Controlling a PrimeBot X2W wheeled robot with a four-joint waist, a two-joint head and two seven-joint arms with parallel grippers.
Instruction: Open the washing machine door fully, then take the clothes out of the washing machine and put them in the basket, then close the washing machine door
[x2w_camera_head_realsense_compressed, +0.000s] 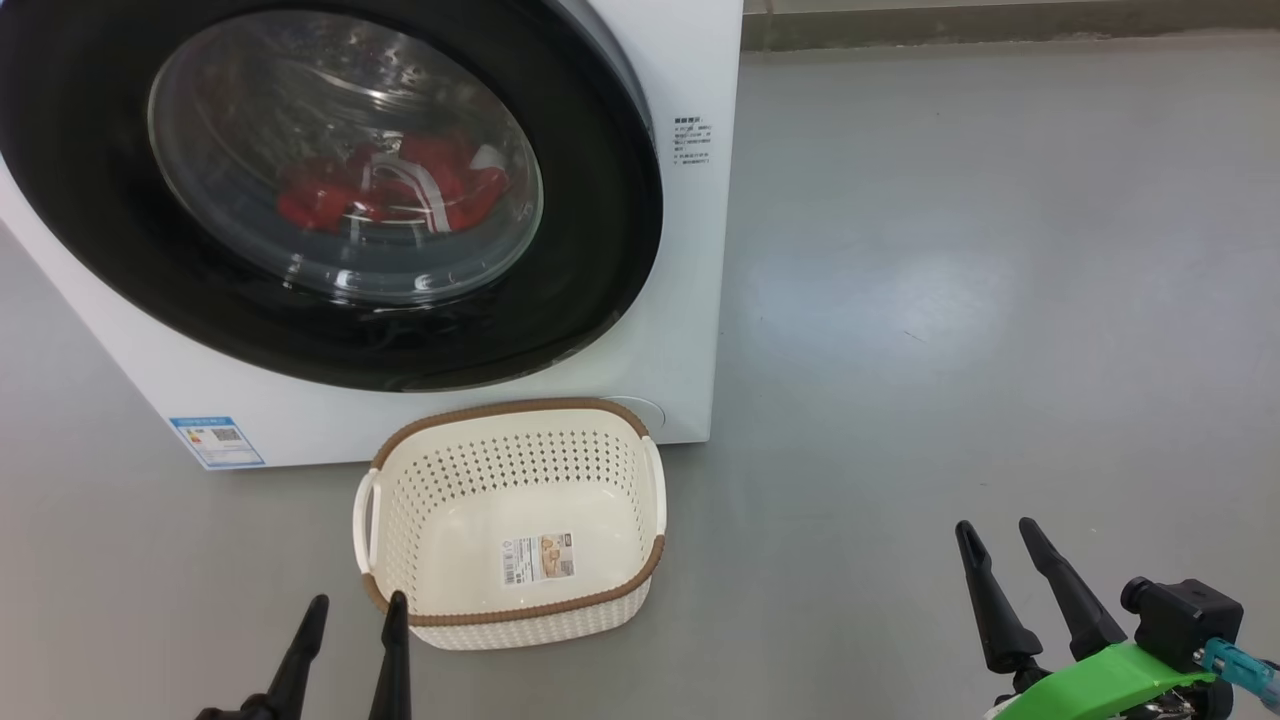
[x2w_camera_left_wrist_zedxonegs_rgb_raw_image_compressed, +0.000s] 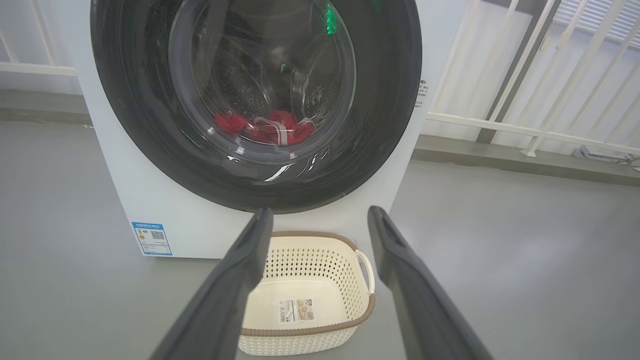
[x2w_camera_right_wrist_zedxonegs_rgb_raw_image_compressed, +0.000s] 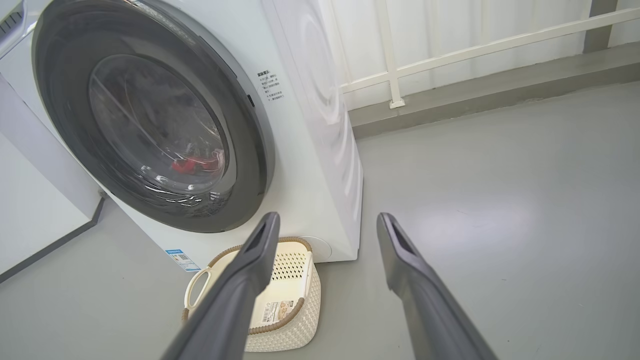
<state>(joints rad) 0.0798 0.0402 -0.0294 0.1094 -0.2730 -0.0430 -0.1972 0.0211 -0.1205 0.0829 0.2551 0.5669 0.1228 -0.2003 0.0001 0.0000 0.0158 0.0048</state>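
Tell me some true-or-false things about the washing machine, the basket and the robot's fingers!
1. The washing machine door is shut. True.
2. The red clothes lie in the basket. False: they are inside the washing machine, behind the door.
3. The basket stands on the floor in front of the washing machine. True.
4. The right fingers hold the clothes. False: they are spread and hold nothing.
5. The left fingers are spread open. True.
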